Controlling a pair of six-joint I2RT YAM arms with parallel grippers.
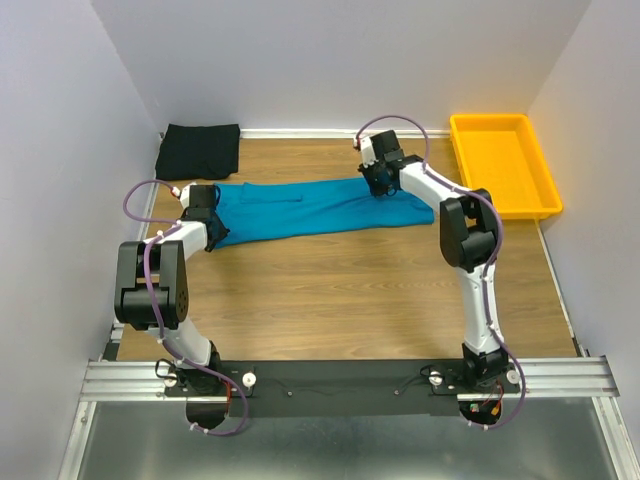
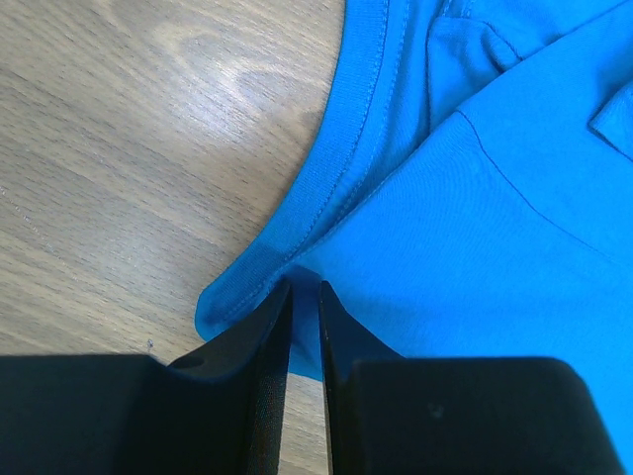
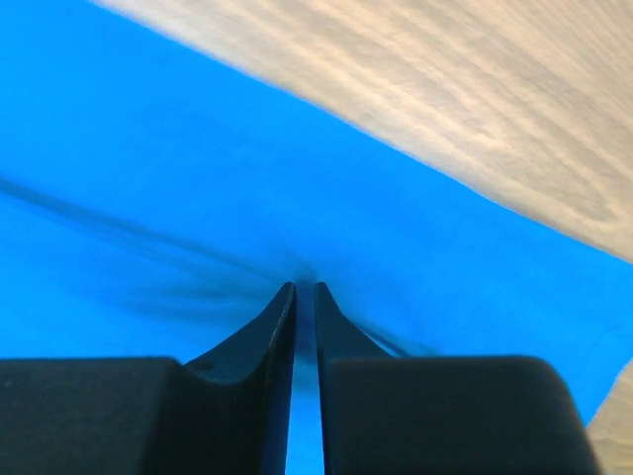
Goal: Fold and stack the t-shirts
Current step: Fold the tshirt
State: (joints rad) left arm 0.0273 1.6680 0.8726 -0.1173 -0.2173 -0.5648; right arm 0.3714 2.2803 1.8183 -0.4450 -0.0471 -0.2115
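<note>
Two t-shirts: the teal t-shirt [image 1: 310, 208] stretches flat across the table's [image 1: 330, 300] far half, and the black t-shirt [image 1: 200, 150] sits in its far-left corner. My left gripper [image 2: 305, 287] clamps the teal collar edge, and my right gripper [image 3: 305, 287] pinches teal cloth toward the opposite end.

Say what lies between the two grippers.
The blue shirt, laid out on the table, spans from left gripper to right gripper, both pinching it; top view shows it.
</note>
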